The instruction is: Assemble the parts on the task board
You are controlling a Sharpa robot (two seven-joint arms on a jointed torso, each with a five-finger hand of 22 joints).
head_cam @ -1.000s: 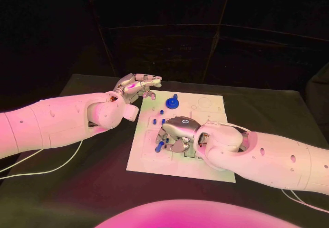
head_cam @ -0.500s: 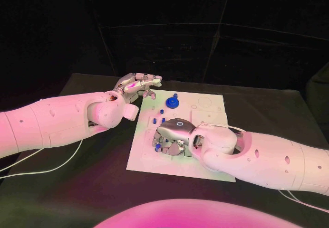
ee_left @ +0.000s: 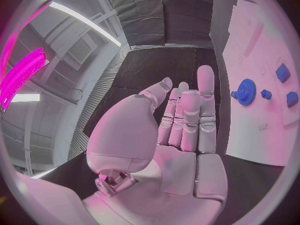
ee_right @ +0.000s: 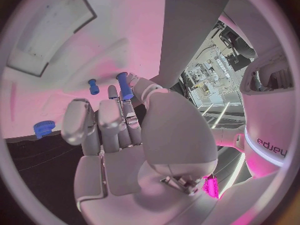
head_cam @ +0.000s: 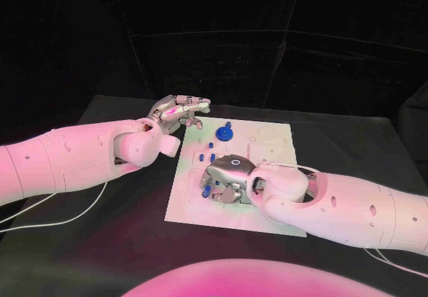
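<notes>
One white task board [head_cam: 268, 145] lies in the middle of the black table [head_cam: 357, 148], its long axis running away from the robot, and a handful of small blue parts sit on it. In the head view one blue gear [head_cam: 224, 132] lies flat near the far edge, three small blue pieces [head_cam: 211, 146] sit just nearer than it, and at least two more show at the right hand's fingertips, though an exact count there cannot be told. The right hand [head_cam: 230, 178] hangs low over the middle of the board, fingers curled downward. In the right wrist view a short blue peg [ee_right: 125, 85] sits at its fingertips, its long axis running along the fingers toward the board; it appears pinched, while a second, smaller blue peg [ee_right: 93, 86] stands apart just beside it and a blue toothed piece [ee_right: 42, 128] lies near the board's edge. The left hand [head_cam: 181, 109] hovers off the board's far left corner, over the table; in the left wrist view its fingers [ee_left: 206, 97] lie straight and close together, holding nothing, with the gear [ee_left: 245, 91] and three small blue blocks [ee_left: 282, 72] on the board beyond them.
</notes>
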